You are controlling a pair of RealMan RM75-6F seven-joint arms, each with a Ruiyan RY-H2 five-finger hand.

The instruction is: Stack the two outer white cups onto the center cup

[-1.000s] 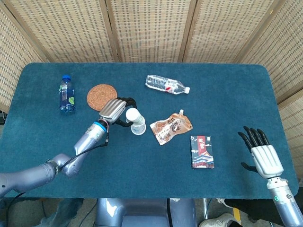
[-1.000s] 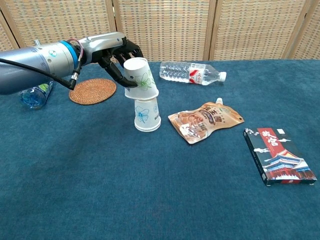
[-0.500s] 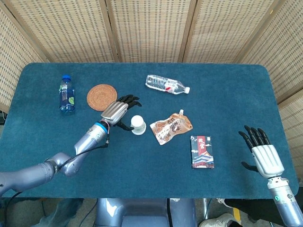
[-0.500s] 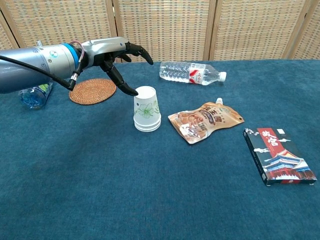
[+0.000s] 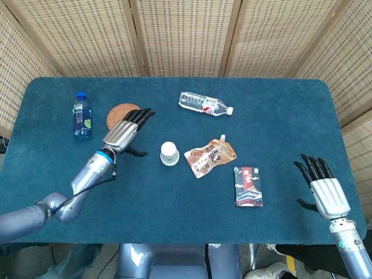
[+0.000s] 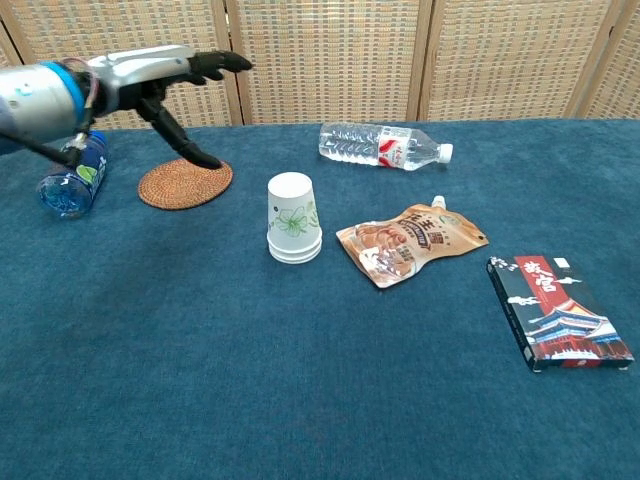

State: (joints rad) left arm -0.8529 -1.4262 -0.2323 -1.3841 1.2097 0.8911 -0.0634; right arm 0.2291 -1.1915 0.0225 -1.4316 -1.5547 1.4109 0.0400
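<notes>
The white cups stand upside down as one nested stack [image 5: 169, 153] [image 6: 293, 219] in the middle of the blue table, with a green flower print on the outer cup. My left hand [image 5: 125, 132] [image 6: 160, 74] hovers to the left of the stack, over the woven coaster, fingers spread and holding nothing. My right hand [image 5: 321, 186] is at the table's front right corner, open and empty; the chest view does not show it.
A woven coaster [image 5: 119, 115] [image 6: 185, 183] lies below my left hand. A blue bottle [image 5: 82, 115] [image 6: 71, 180] is at far left, a clear bottle [image 5: 205, 104] [image 6: 383, 145] at the back. A snack pouch [image 5: 210, 156] [image 6: 410, 240] and a dark box [image 5: 247, 186] [image 6: 557, 311] lie right of the stack.
My left hand set the held cup down onto the stack, let go, opened, and drew back to the left over the coaster. The right hand stayed put.
</notes>
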